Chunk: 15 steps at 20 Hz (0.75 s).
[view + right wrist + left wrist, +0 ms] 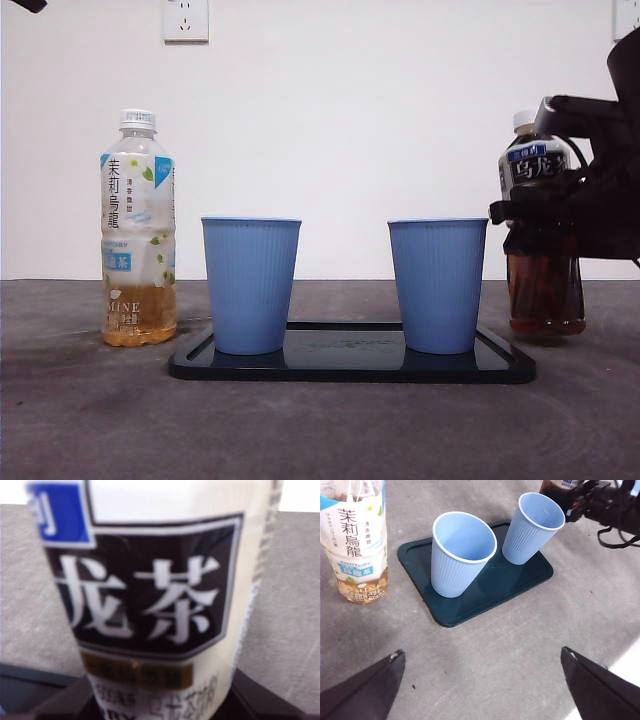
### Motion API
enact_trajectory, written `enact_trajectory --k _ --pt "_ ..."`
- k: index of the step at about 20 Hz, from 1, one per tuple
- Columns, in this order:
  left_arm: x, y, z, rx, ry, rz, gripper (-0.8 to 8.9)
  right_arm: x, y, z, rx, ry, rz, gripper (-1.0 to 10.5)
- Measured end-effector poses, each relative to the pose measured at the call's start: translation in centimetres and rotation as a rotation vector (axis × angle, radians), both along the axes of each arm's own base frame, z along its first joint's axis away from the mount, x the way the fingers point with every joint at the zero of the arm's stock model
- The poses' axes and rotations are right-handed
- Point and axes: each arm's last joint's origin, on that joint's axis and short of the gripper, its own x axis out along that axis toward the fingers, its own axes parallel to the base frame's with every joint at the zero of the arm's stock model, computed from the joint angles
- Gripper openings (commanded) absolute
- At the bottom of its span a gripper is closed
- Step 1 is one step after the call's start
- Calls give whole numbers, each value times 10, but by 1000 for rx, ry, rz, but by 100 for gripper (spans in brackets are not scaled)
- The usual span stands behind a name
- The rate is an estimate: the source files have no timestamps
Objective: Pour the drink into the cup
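Note:
Two empty blue cups stand on a dark tray (350,367): one on the left (250,285) and one on the right (437,285). A dark oolong tea bottle (545,290) with a white cap is being set down on the table, right of the tray. My right gripper (535,212) is closed around its middle. In the right wrist view the bottle's label (150,605) fills the picture between the jaws. My left gripper (481,651) is open and empty, high above the table's front. It looks down on both cups (462,555) (532,527).
A clear jasmine oolong bottle (138,240), about a quarter full with a white cap, stands left of the tray and shows in the left wrist view (357,545). A white wall with an outlet (185,18) lies behind. The table is grey.

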Motion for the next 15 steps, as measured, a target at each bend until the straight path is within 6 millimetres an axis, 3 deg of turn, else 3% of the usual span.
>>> enact_trajectory --k 4,15 --pt "0 0 0 0 0 0 501 3 1 -6 2 -1 11 170" --pt "0 0 0 1 2 0 501 3 1 -6 -11 3 9 309"
